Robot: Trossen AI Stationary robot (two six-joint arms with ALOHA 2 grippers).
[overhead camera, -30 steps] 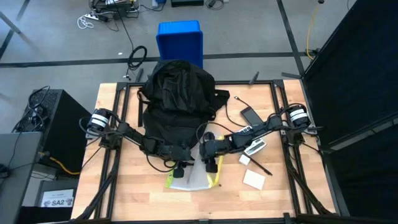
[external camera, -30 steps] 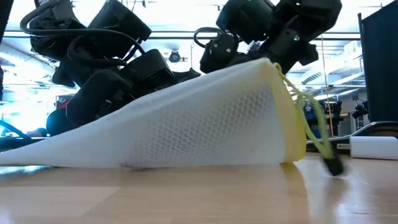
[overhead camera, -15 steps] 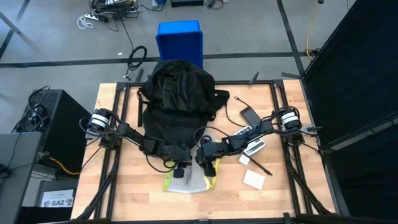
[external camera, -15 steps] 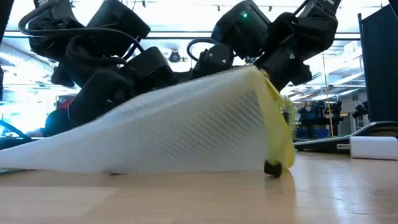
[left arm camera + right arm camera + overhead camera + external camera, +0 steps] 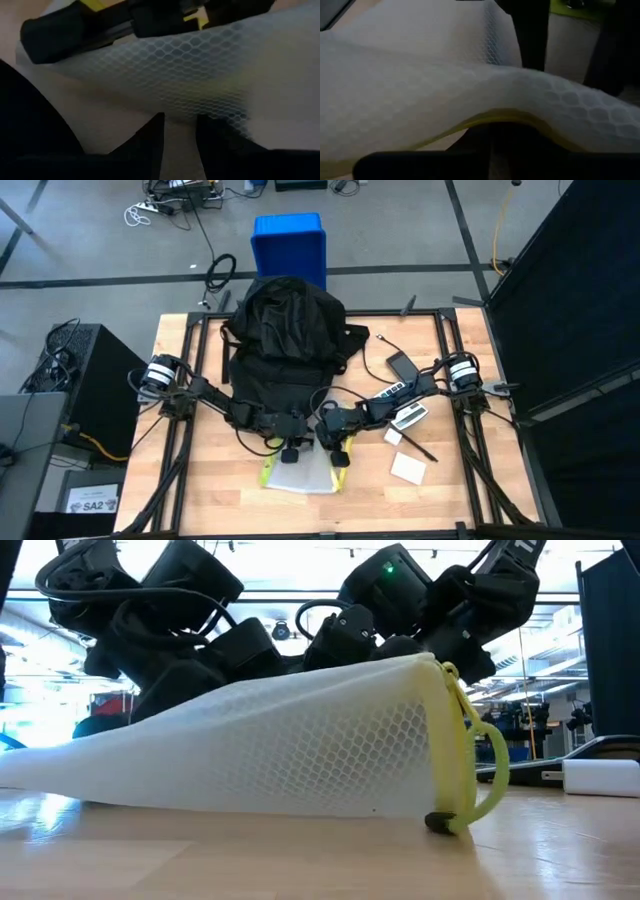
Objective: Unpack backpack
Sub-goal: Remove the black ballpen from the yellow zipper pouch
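From the high view we see the backpack (image 5: 288,340) lying on the table (image 5: 180,480), twd 12 o'clock from both grippers, with the blue bin (image 5: 289,246) on the floor beyond it at 12. In front of the backpack, at 6 o'clock, lies a white mesh pouch (image 5: 300,472) with yellow edge. The left gripper (image 5: 290,452) and right gripper (image 5: 338,452) meet over its upper end, very near to each other. At 3 o'clock from them we see a small white block (image 5: 409,468), a remote-like item (image 5: 408,417) and a dark flat device (image 5: 403,366).

The low view gives what the high view cannot: the pouch (image 5: 280,755) is lifted at its yellow-edged end and slopes down to the table at the other end, w/ a yellow loop (image 5: 485,780) and a small black toggle (image 5: 438,823) hanging at the raised end. Both arms crowd dark behind it.

The right wrist view shows the mesh and yellow seam (image 5: 485,120) bent over right at its fingers; the right claw is pressed together, and it seems to pinch the yellow edge of the pouch. The left wrist view shows its two fingers (image 5: 147,145) a little apart, touching the mesh (image 5: 200,85); whether they grip it we cannot tell.
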